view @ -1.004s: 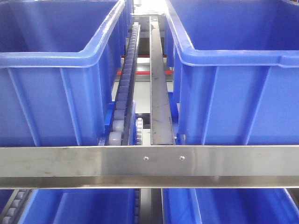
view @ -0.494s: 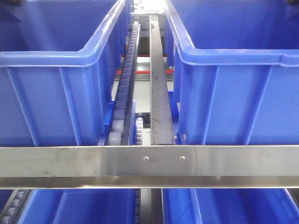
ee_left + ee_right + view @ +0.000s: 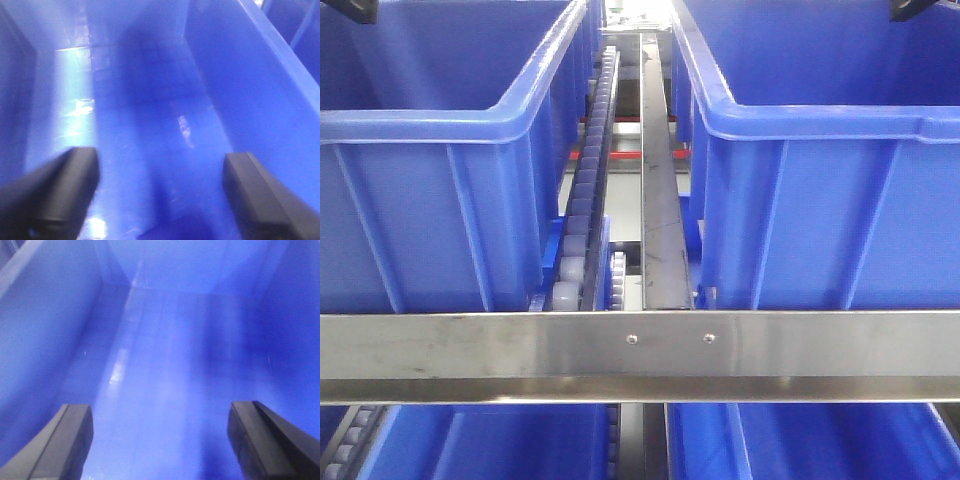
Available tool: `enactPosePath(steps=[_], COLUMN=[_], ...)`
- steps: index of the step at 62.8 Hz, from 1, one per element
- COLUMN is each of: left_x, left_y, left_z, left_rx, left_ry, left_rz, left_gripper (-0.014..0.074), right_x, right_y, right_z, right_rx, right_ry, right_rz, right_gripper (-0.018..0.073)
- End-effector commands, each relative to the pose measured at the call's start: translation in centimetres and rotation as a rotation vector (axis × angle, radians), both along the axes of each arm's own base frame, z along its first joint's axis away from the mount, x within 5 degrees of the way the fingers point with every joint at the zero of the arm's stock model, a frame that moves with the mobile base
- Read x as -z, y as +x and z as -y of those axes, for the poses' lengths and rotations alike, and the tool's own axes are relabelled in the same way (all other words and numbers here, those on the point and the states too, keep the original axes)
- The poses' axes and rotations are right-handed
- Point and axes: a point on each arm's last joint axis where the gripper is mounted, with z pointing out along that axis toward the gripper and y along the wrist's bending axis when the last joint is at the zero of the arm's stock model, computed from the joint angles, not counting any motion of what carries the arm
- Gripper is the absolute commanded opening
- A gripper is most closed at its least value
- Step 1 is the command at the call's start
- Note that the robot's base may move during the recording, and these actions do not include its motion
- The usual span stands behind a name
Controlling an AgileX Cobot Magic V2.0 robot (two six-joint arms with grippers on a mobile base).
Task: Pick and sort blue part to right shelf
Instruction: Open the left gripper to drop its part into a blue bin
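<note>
Both grippers hang spread wide and empty, left gripper point(image 3: 160, 195) over the ten-o'clock bin point(image 3: 440, 125), right gripper point(image 3: 160, 440) over the two-o'clock bin point(image 3: 820, 120), presumably searching, a blue part visible.

- Bins point(image 3: 430, 190): solid bright blue, with paler glare on their rims.
- Shelf rail point(image 3: 640, 355): plain silver steel, faintly smudged.
- Roller track point(image 3: 585, 200): pale grey-white wheels, at 12 o'clock from the rail.
- Gripper fingers point(image 3: 50, 197): matte black, blurred, against a blue bin floor.
</note>
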Motion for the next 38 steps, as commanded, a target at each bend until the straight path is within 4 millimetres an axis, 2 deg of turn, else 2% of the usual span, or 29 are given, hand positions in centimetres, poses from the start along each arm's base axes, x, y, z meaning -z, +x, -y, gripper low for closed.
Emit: enactPosePath(steps=[1, 5, 8, 18, 28, 38], left_x=[-3.1, -3.4, -3.6, -3.8, -4.1, -4.8], left_y=[-0.6, -1.1, -1.3, -1.9, -2.2, -3.4], left_z=[-0.1, -0.3, -0.3, -0.6, -1.9, -4.4], left_rx=[0.015, 0.014, 0.013, 0.004, -0.051, -0.169], left_ry=[0.0, 0.006, 0.007, 0.013, -0.005, -0.102], left_rz=[0.153, 0.154, 0.153, 0.127, 0.126, 0.158], left_gripper=[0.0366, 0.0209, 0.0119, 0.0134, 0.0124, 0.0124], right_x=[-3.4, -3.7, -4.0, -4.5, -4.9, -5.0], right_y=[-0.6, -0.9, -1.1, -1.6, -2.5, -3.8], right_z=[0.2, 0.4, 0.6, 0.8, 0.9, 1.1], right_rx=[0.007, 0.01, 0.017, 0.024, 0.026, 0.028], right_ry=[0.019, 0.02, 0.021, 0.022, 0.028, 0.031], right_rz=[0.168, 0.18, 0.189, 0.204, 0.194, 0.226], right_gripper=[0.0559, 0.047, 0.0369, 0.0039, 0.0055, 0.0055])
